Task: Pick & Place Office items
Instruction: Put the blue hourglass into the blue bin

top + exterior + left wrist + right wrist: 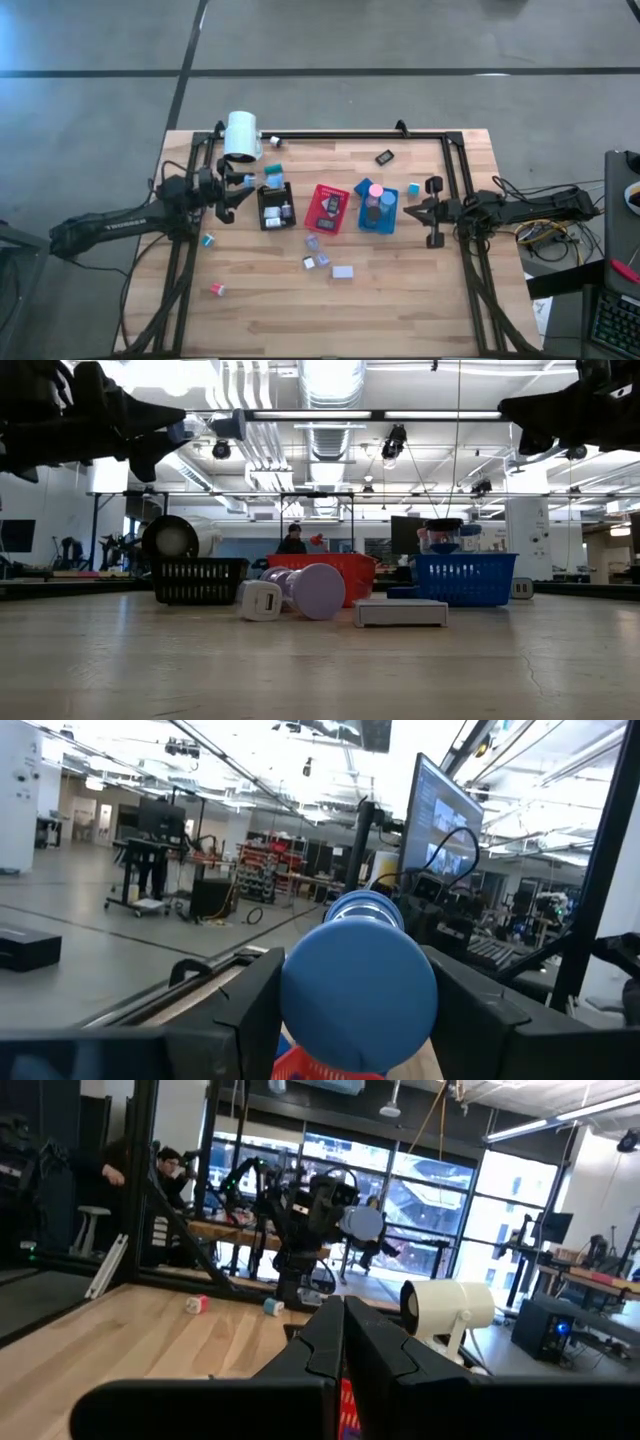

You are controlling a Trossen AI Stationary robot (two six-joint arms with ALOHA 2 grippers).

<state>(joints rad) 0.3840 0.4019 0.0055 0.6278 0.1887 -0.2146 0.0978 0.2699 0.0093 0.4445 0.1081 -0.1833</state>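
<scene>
The wooden worktop (pixel 400 290) carries, from its back-left corner inward, a big white cylinder (pixel 241 134), then a row of three trays across the middle: black tray (pixel 274 206), red tray (pixel 327 208) and blue tray (pixel 379 207), the blue one already holding a pink cap (pixel 376 189) and other round pieces. Loose office items are scattered around them: a lavender block (pixel 343 271) and small pale pieces (pixel 312 243) toward the front edge, a red-and-white bit (pixel 217 289) near the front-left corner, a teal bit (pixel 208 239) by the left edge, a teal cube (pixel 413 188) just beside the blue tray, and a small black piece (pixel 384 156) near the back edge. The step in hand looks like a carry: the left gripper (pixel 236 196), raised beside the black tray on its left, has its fingers (pixel 250 1010) about half apart and clamped on a blue round cap (pixel 358 990) with a blue body behind it, seen large in the left wrist view. The next move probably calls for bringing it, still raised, to the right gripper, which opens and closes on it before the left lets go; which tray is meant cannot be told. The right gripper (pixel 410 211) waits just beside the blue tray's right edge, fingers (pixel 320 1342) pressed together on nothing.
</scene>
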